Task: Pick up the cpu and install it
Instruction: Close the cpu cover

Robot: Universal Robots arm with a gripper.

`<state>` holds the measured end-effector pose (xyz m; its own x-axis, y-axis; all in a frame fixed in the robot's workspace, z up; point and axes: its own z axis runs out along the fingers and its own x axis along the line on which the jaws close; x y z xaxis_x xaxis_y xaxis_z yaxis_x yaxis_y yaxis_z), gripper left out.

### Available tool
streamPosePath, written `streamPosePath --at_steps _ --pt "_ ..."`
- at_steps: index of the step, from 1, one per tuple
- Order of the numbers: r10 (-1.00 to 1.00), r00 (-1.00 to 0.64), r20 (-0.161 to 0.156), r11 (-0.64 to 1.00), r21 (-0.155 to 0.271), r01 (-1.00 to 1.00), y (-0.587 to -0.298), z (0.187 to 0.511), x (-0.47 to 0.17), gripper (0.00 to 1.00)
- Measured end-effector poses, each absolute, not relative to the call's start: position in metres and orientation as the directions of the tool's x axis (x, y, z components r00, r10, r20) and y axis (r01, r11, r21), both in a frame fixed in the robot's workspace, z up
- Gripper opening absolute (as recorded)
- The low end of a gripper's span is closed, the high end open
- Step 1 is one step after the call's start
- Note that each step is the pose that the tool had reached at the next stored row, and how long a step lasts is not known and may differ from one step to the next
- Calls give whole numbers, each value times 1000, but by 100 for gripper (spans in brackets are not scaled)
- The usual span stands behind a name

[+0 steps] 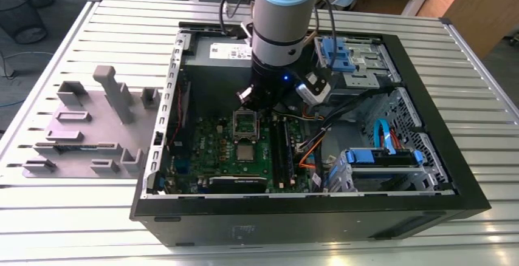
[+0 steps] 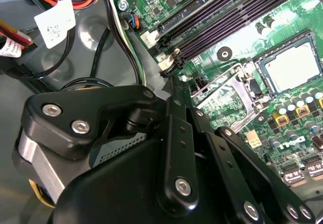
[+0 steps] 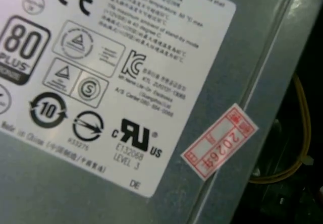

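Note:
The cpu, a small pale silver square, lies flat in its socket on the green motherboard inside the open PC case. In the second wrist view the cpu sits apart from the gripper tip, past the dark metal socket frame, which stands raised. My gripper hangs low in the case just above that frame, on its far side from the cpu. The gripper looks shut, and I see nothing held in it.
Grey stepped holder blocks stand on the slatted table at the exterior view's left. Blue-tabbed drive cages and cables crowd the case. Memory slots run beside the socket. The grey power supply label is close to the first wrist camera.

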<state>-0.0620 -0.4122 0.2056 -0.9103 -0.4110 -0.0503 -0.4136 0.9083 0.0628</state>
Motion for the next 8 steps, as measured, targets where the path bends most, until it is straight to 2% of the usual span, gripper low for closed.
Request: streamPosePath --at_steps 8 --pt "-421 -906 -51 904 62 -424 -414 205 -63 11"
